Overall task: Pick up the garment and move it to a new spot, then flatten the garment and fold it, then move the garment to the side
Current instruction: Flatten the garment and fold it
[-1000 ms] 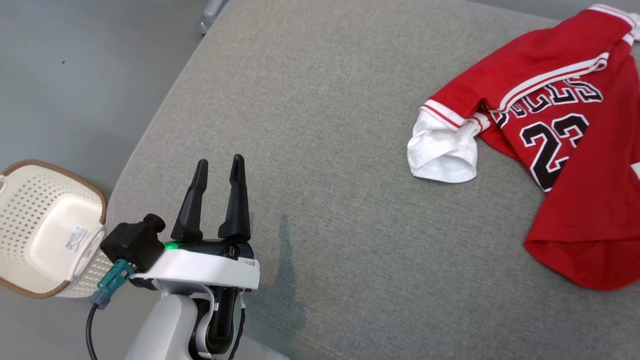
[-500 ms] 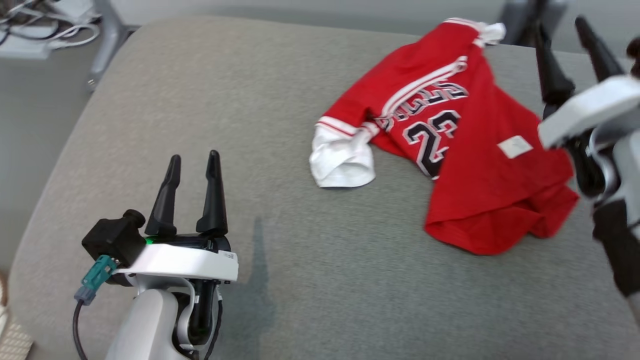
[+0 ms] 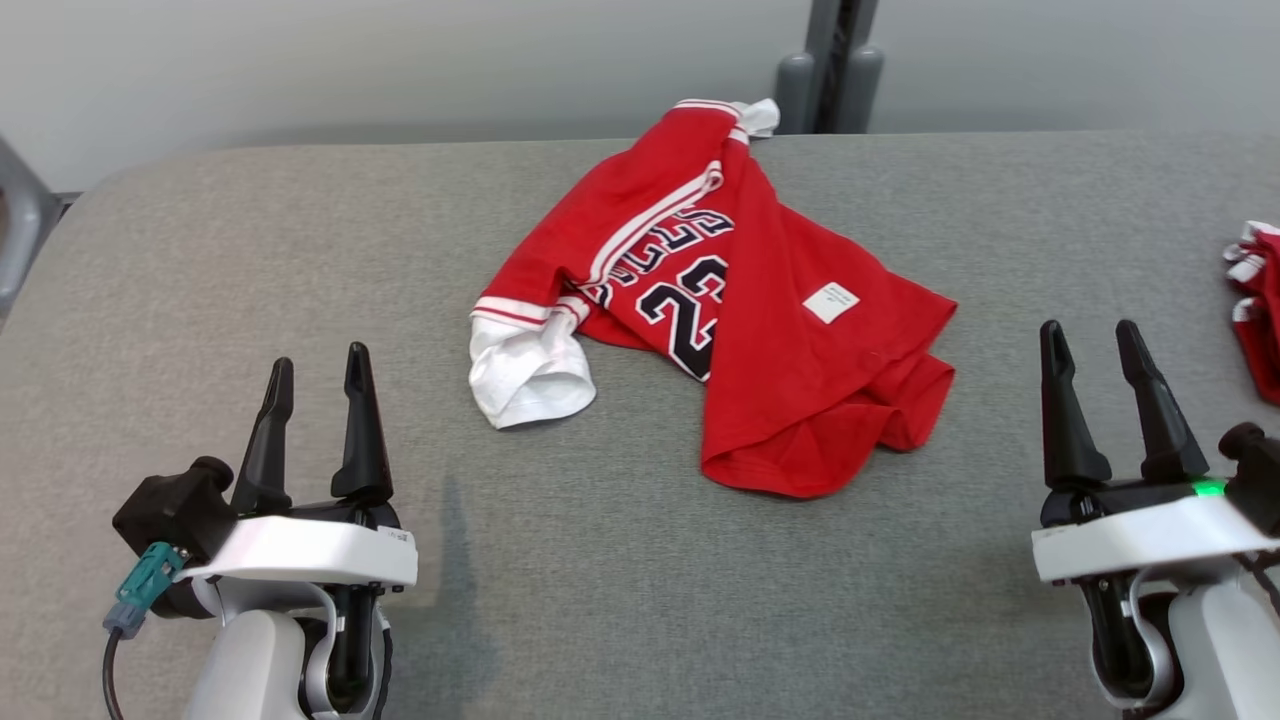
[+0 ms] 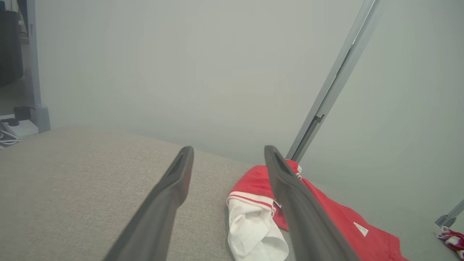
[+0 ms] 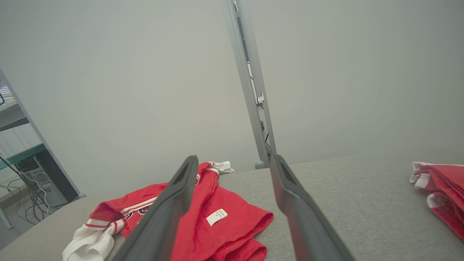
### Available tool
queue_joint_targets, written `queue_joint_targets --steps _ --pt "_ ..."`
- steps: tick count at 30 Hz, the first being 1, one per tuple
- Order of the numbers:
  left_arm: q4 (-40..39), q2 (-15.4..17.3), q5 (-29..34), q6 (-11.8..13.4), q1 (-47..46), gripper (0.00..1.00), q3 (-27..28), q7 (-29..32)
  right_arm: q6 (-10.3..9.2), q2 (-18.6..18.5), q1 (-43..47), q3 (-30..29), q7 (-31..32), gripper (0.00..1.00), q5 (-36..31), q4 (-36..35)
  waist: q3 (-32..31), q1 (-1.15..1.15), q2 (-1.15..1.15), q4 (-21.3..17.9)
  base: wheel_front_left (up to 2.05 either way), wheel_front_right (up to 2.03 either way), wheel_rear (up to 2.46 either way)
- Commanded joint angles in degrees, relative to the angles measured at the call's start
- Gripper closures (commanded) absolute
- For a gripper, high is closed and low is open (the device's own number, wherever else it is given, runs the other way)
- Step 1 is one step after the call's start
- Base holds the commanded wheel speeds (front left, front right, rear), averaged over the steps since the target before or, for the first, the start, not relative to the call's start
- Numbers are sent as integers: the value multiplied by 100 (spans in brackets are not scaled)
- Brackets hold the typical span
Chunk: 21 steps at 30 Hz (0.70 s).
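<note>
A crumpled red jersey (image 3: 760,330) with white sleeves and a black number lies in the middle of the grey padded table (image 3: 620,590), toward its far edge. The jersey (image 4: 326,214) also appears past the fingers in the left wrist view, and the jersey (image 5: 224,224) in the right wrist view. My left gripper (image 3: 315,368) hovers open at the lower left, well short of the white sleeve (image 3: 525,375). At the lower right my right gripper (image 3: 1090,345) is open too, to the right of the jersey's hem. Nothing sits between either pair of fingers.
A second red and white garment (image 3: 1255,300) lies at the table's right edge, also seen as the folded garment (image 5: 440,188) in the right wrist view. A grey post (image 3: 830,70) stands behind the table against a pale wall.
The head camera has swung right and up, so the whole scene shifted: the basket on the floor left the picture, and the right gripper and the second garment came in.
</note>
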Motion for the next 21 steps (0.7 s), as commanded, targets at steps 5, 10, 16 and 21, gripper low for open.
queue_joint_targets --steps 5,10,16,21 --pt "340 28 214 -72 -118 0 126 -24 -1 232 332 -64 14 0 -228 -547 68 0 0 -353 0 0 0" --pt "963 176 641 -129 -456 0 -2 -24 -1 317 273 3 151 0 -406 -823 286 0 0 -636 0 0 0" --pt "1713 465 1100 -278 -1016 0 -394 125 -1 366 251 4 211 0 -455 -945 520 0 0 -928 0 0 0" --pt "2272 694 1451 -216 -1590 0 -622 180 -1 394 241 -5 202 0 -466 -949 700 0 0 -1170 0 0 0"
